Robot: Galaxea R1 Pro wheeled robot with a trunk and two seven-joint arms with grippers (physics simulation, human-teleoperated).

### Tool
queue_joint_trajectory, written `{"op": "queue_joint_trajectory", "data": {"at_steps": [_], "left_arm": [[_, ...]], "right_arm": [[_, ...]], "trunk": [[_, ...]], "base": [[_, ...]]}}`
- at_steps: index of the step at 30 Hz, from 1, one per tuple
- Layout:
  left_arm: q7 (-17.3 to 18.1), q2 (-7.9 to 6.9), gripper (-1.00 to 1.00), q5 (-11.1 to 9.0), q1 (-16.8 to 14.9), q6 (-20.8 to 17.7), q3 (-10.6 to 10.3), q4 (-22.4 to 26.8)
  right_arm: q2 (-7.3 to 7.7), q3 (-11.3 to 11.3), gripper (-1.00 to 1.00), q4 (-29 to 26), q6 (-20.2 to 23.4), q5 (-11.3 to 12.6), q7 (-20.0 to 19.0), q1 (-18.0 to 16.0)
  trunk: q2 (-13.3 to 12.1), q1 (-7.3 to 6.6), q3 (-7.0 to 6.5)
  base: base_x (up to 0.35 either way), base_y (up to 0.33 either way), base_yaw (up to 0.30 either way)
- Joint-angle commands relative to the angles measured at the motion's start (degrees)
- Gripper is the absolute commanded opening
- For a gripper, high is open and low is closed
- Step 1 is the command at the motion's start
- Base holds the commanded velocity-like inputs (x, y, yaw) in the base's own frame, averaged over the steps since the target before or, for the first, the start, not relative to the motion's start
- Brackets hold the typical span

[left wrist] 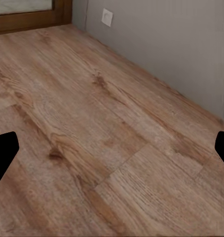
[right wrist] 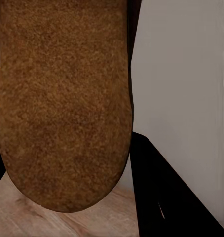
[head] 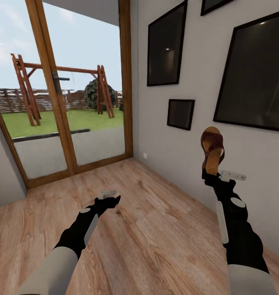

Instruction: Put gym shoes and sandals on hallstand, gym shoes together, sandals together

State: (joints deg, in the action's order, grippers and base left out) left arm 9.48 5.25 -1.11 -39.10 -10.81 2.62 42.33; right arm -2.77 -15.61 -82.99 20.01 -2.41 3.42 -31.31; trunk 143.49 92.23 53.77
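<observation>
A brown sandal (head: 212, 148) with a dark reddish-brown strap and tan sole stands upright in the air, heel down, with my right gripper (head: 210, 175) shut on its lower end, close to the grey wall. Its tan sole (right wrist: 62, 103) shows large in the right wrist view, a dark finger (right wrist: 161, 197) on each side of it. My left gripper (head: 111, 200) hovers well above the corridor floor (head: 156, 221), open and empty; its two dark fingertips (left wrist: 3, 153) sit far apart in the left wrist view, with bare planks (left wrist: 112, 138) between. The gym shoes and the hallstand are out of view.
A glass door in a wooden frame (head: 57, 106) closes the corridor's far end, with a garden beyond. The grey wall (head: 188, 164) on the right carries several dark framed pictures (head: 166, 47). A white socket (left wrist: 107, 17) sits low on that wall.
</observation>
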Motion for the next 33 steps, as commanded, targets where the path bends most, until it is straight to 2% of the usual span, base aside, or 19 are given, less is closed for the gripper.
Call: {"op": "queue_joint_trajectory", "data": {"at_steps": [1, 33], "left_arm": [[0.37, 0.04, 1.00, -0.12, -0.01, -0.44, 0.28, 0.12], [0.37, 0.03, 1.00, -0.12, -0.01, -0.44, 0.28, 0.12]], "right_arm": [[-0.05, -0.03, -1.00, -0.07, 0.37, -0.06, 0.09, -0.04], [-0.05, -0.07, -1.00, -0.07, 0.33, -0.05, 0.09, -0.06]], "trunk": [[0.03, -0.01, 0.06], [0.03, -0.01, 0.06]], "base": [[-0.004, 0.008, -0.282], [0.000, 0.000, -0.299]]}}
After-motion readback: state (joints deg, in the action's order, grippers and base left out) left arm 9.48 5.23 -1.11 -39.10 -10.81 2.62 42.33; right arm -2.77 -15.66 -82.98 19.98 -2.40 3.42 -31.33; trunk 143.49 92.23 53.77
